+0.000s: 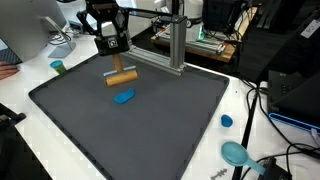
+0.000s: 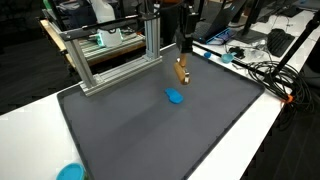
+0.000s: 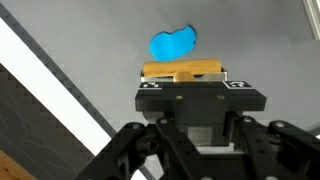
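From my station I read the pick as done. The hand [image 1: 117,66] is pinching the wooden roller by its handle, and in the wrist view the roller [image 3: 183,70] sits crosswise beyond the fingers with both ends sticking out. In both exterior views the roller looks to hang well clear of the dark mat [image 1: 150,135]. The gap is large, and it does not touch. As far as I can judge, the grasp is made and the roller has not been set down or let go. It is inside the hand's grip, directly below the wrist, over the far part of the mat and near the metal frame [image 1: 176,45] on the far edge of the bench [image 1: 20,95]. A blue piece [image 1: 124,97] lies flat on the mat just on the near side of the roller, apart from it and from the hand. In an exterior view it [image 2: 175,96] also lies nearer than the hanging roller [image 2: 182,72], and in the wrist view it [image 3: 173,43] shows just past the roller's edge, untouched. A small blue cap [image 1: 227,121] lies well off to the right, on the bench beside the mat's right edge.
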`<state>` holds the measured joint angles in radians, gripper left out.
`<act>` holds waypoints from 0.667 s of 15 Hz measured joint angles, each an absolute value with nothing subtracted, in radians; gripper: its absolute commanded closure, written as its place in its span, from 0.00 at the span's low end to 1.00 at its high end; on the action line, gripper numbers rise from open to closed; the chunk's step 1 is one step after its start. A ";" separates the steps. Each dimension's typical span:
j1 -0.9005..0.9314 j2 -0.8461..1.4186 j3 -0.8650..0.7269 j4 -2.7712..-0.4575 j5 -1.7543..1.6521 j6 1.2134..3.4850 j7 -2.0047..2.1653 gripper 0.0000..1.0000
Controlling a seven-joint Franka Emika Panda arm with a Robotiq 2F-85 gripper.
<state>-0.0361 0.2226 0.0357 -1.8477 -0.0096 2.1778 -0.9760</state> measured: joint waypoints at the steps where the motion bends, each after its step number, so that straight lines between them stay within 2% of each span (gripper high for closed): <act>1: -0.048 0.216 0.037 -1.847 0.009 2.173 -1.047 0.78; 7: -0.103 0.225 0.028 -1.742 0.028 1.956 -1.421 0.78; 8: -0.104 0.241 0.025 -1.719 0.023 1.923 -1.466 0.53; 10: -0.105 0.285 0.024 -1.674 0.027 1.914 -1.500 0.53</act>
